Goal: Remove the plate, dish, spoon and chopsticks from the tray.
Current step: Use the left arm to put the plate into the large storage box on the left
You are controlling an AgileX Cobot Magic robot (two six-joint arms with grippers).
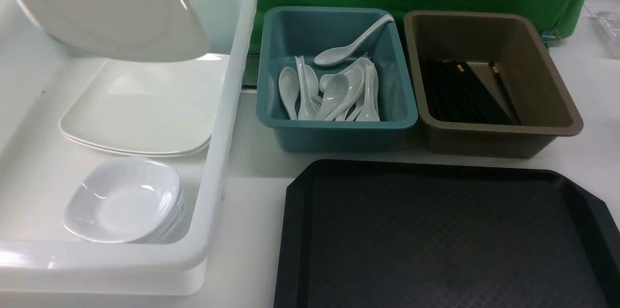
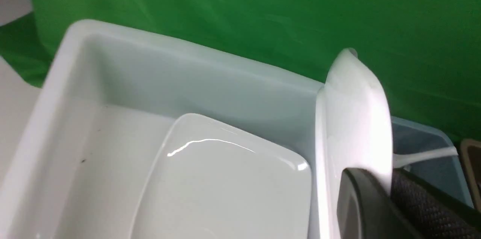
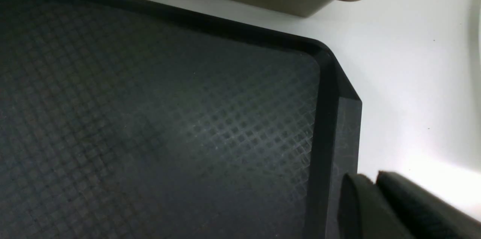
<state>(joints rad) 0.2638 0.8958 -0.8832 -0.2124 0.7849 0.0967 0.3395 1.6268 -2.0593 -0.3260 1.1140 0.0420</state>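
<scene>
The tray (image 1: 436, 168), black, diamond-textured, corners cut off, shows a bare floor as far as the front view reaches. Its near edge is cropped, so I can't vouch for that strip. To its left sits the white tub (image 1: 222, 153), deep and smooth-walled, and here's the action: the plate (image 1: 111, 7), glossy white and rounded-rectangular, hangs tilted above the tub's far end, touching nothing below. The left gripper (image 2: 377, 184) is clamped on its rim, a dark finger on each face, with the plate running edge-on away from the wrist. Right beneath it lies the stack of plates (image 1: 145, 114), flat on the tub floor, so the move looks like lower and level out, and it's the left arm's job. The right gripper (image 3: 374, 182), fingers pressed together on nothing, hovers by the tray's far right corner, well apart. Smaller stuff: stacked square dishes (image 1: 126, 201) just beside the stack, spoons (image 1: 334, 90) in the teal tub (image 1: 339, 126), chopsticks (image 1: 460, 90) in the brown tub (image 1: 499, 129).
</scene>
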